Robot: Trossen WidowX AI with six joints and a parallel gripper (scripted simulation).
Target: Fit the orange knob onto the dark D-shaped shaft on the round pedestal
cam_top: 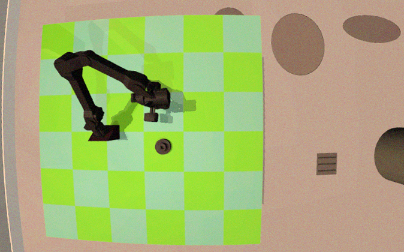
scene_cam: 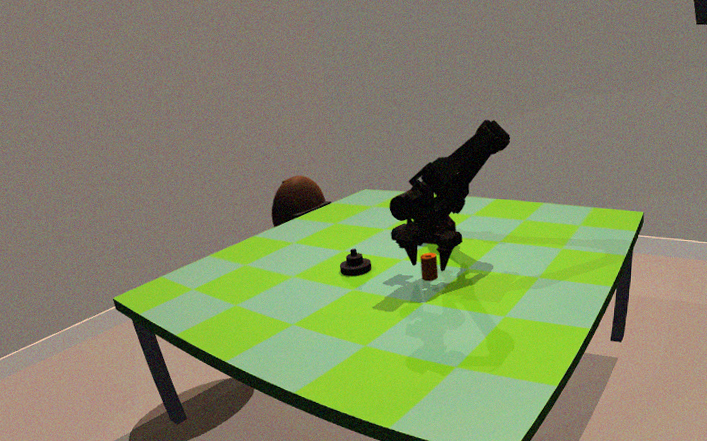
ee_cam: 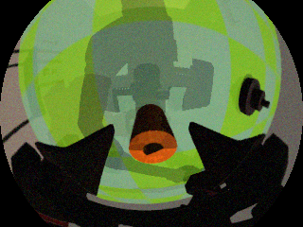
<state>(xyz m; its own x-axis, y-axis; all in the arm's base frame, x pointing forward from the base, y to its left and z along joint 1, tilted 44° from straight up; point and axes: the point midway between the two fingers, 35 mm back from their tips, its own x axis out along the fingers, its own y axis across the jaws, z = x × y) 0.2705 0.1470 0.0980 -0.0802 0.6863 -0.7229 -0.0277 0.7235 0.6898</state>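
The orange knob (scene_cam: 429,268) (ee_cam: 152,150) stands upright on the table, its D-shaped hole facing up. In the wrist view the hole's flat side faces the lower right. My gripper (scene_cam: 428,266) (ee_cam: 151,127) is open and points down, with one fingertip on each side of the knob's upper part and a gap on both sides. In the top view the arm hides the knob. The round dark pedestal (cam_top: 163,146) (scene_cam: 355,266) (ee_cam: 248,96) stands apart from the knob, with its thin shaft (scene_cam: 354,252) (ee_cam: 266,103) upright and bare. The shaft's flat side cannot be made out.
The green checkered table (cam_top: 171,229) (scene_cam: 322,397) carries the arm's base (cam_top: 107,133), left of the pedestal in the top view. The arm (cam_top: 108,68) (scene_cam: 453,172) arches above the table behind the knob. Shadows of the arm fall around the knob.
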